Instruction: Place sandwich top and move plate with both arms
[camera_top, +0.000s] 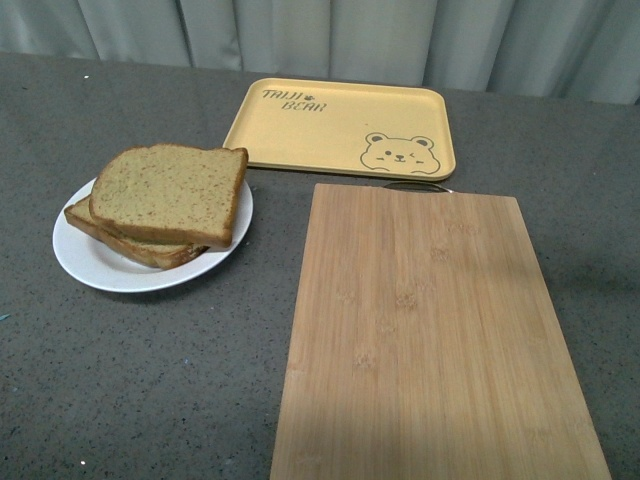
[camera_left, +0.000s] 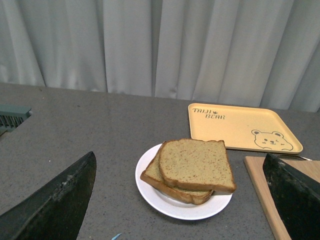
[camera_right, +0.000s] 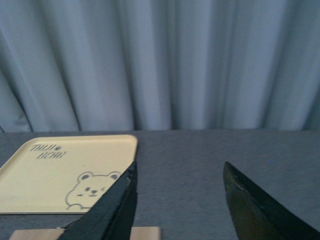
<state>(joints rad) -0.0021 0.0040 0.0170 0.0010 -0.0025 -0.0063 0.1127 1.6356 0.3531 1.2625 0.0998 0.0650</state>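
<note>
The sandwich top (camera_top: 170, 192), a speckled tan slice with a brown crust, lies askew on a lower slice (camera_top: 140, 243) on the round white plate (camera_top: 95, 262) at the left of the grey table. The left wrist view shows the same stack, the sandwich top (camera_left: 196, 163) on the plate (camera_left: 170, 205), lying well ahead of my open left gripper (camera_left: 181, 159), whose dark fingers (camera_left: 55, 200) frame it with nothing between them. My right gripper (camera_right: 179, 170) is open and empty above bare table. Neither arm shows in the front view.
A yellow tray with a bear drawing (camera_top: 345, 125) lies at the back centre. A large wooden cutting board (camera_top: 430, 330) covers the right half of the table. Grey curtains (camera_top: 400, 35) hang behind. A grey-green object (camera_left: 12, 117) sits at the left wrist view's edge.
</note>
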